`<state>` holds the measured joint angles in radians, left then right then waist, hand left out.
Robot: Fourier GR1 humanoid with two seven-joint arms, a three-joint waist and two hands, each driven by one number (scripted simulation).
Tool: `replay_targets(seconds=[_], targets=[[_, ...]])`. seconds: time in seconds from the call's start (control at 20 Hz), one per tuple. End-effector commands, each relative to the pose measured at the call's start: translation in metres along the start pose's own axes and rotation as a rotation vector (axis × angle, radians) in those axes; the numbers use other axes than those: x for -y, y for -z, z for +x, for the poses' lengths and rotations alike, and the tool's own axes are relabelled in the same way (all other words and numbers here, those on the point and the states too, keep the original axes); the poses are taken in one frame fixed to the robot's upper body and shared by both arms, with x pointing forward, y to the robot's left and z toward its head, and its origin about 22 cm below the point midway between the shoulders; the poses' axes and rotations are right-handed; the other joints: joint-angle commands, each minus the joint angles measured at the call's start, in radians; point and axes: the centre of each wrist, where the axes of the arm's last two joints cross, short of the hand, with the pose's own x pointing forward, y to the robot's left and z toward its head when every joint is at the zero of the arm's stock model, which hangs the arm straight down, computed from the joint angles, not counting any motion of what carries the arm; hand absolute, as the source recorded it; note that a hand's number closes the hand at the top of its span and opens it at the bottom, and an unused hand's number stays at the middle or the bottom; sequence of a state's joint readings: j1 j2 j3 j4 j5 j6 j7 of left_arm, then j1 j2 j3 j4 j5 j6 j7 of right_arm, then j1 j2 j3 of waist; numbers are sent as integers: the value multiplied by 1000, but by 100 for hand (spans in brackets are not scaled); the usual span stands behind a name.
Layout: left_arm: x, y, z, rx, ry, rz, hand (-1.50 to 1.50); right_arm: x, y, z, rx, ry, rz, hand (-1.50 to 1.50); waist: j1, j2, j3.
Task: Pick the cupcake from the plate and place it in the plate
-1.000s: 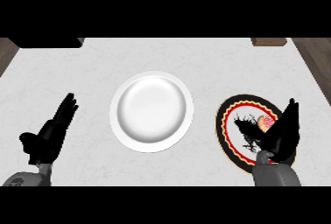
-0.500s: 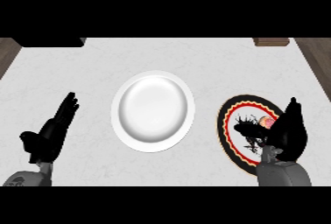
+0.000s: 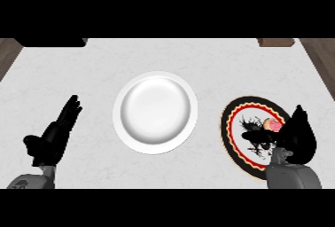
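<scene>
While the cupcake (image 3: 272, 126), pink-topped, sits on the right-hand part of the black patterned plate (image 3: 243, 116) with its red and yellow scalloped ring, the robot's right hand (image 3: 297, 135) stands just beside it, on its right. The hand's fingers point up and away from the robot, nearly straight, and they do not close round anything. Whether the thumb touches the cupcake cannot be told, since dark hand and dark plate centre run together there.

To the left, well apart from the patterned plate, the white plate (image 3: 156, 113) lies in the middle of the pale marbled counter (image 3: 216, 66) with nothing on it.

By this showing the task is at its start: the cupcake has not been lifted, and the grasp, the carry across and the setting down in the white plate are all left to do.

Against the frame of half a second ago, the right hand has shifted a little further over the plate's right rim, with more of the grey forearm (image 3: 291, 175) in view beneath it, while the cupcake lies in the same spot.

At the view's left, the left hand (image 3: 53, 137) rests open near the lower edge, fingers straight and slanting up to the right, unchanged from the earlier frames.

Along the counter's far edge a dark block (image 3: 51, 42) shows at the left corner and a small brown block (image 3: 274, 42) at the right.
</scene>
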<state>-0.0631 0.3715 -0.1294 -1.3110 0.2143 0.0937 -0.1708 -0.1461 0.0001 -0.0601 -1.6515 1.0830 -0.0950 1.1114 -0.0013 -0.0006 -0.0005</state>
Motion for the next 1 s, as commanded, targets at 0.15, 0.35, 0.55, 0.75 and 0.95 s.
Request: replay_targets(seconds=[0.15,0.35,0.55,0.75,0.95], targets=[[4,-2,11,-8,-10,-9,0,-8,20,7,-116,-56,45,-150,5,1,1],[0,-13,-8,7,3,-8,0,-2,35,9,-145,-94,37,-150,6,1,0],[-3,-13,-1,12,-8,-8,0,-47,34,-11,-178,-123,31,-150,9,1,1],[-11,-9,-8,10,-10,10,0,-34,47,-21,-141,-103,65,-150,3,0,1],[-4,15,9,5,-5,-4,0,-35,51,9,-77,-122,125,150,4,1,1]])
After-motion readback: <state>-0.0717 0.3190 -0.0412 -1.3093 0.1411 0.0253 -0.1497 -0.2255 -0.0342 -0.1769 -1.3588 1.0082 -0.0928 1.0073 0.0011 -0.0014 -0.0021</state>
